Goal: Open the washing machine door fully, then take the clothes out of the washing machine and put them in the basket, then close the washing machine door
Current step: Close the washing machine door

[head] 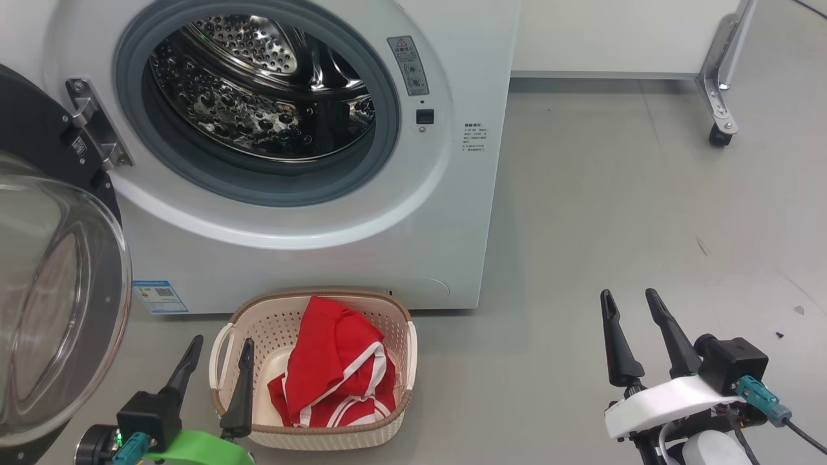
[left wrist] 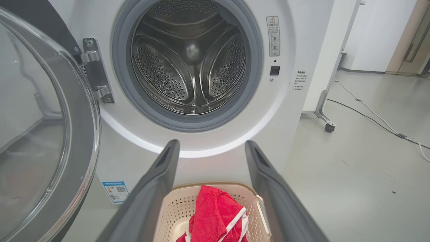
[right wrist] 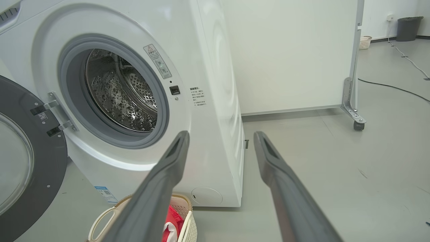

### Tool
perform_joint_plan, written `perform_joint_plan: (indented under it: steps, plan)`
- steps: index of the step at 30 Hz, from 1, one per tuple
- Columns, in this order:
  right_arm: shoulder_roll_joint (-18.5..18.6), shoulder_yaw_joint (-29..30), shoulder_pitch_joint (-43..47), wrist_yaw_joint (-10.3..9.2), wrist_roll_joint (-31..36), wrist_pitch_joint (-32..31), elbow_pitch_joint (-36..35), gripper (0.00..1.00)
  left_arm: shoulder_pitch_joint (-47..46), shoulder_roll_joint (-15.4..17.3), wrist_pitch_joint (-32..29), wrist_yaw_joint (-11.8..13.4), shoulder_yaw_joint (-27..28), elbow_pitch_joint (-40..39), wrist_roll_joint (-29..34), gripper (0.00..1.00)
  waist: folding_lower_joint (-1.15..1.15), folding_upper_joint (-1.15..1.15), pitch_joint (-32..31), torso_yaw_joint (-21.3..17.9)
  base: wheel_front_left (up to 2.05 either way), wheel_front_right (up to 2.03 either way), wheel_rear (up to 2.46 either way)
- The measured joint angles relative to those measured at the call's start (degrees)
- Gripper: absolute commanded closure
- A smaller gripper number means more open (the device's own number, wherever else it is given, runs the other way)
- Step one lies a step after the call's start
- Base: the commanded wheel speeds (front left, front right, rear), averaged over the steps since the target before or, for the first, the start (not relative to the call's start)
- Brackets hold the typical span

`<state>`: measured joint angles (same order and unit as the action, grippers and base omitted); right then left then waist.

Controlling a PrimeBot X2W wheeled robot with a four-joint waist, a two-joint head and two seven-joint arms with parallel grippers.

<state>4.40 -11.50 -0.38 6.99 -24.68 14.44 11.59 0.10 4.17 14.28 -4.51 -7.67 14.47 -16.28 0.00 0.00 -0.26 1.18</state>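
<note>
The big white front-loading washing machine [head: 310, 252] has its round black-rimmed glass door [head: 61, 303] swung wide open. The red, white-striped clothes [head: 336, 361] lie in the small cream perforated plastic basket [head: 323, 298] on the floor [head: 581, 226] before it. The left claw [head: 222, 341] — beside the basket — and right claw [head: 628, 294], well apart, gape empty.

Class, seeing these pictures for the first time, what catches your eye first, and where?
The red clothes stand out, heaped in the cream basket on the floor before the washing machine. Above them its drum looks empty, and the washing machine door hangs open on the left.
</note>
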Motion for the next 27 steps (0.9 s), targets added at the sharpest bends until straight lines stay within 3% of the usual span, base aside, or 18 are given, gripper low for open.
perform_joint_plan:
  steps: [14,27]
  plan:
    - [-0.3,0.0,0.0,0.0,0.0,0.0,0.0,0.0,0.0,0.0,0.0,0.0,0.0,-0.4,0.0,0.0,0.0,0.0,-0.1,0.1,-1.02,1.02,0.0]
    - [-0.3,0.0,0.0,0.0,0.0,0.0,0.2,0.0,0.0,0.0,0.0,0.0,0.0,-0.5,0.2,0.0,0.0,0.0,-0.3,0.3,-0.49,0.49,0.0]
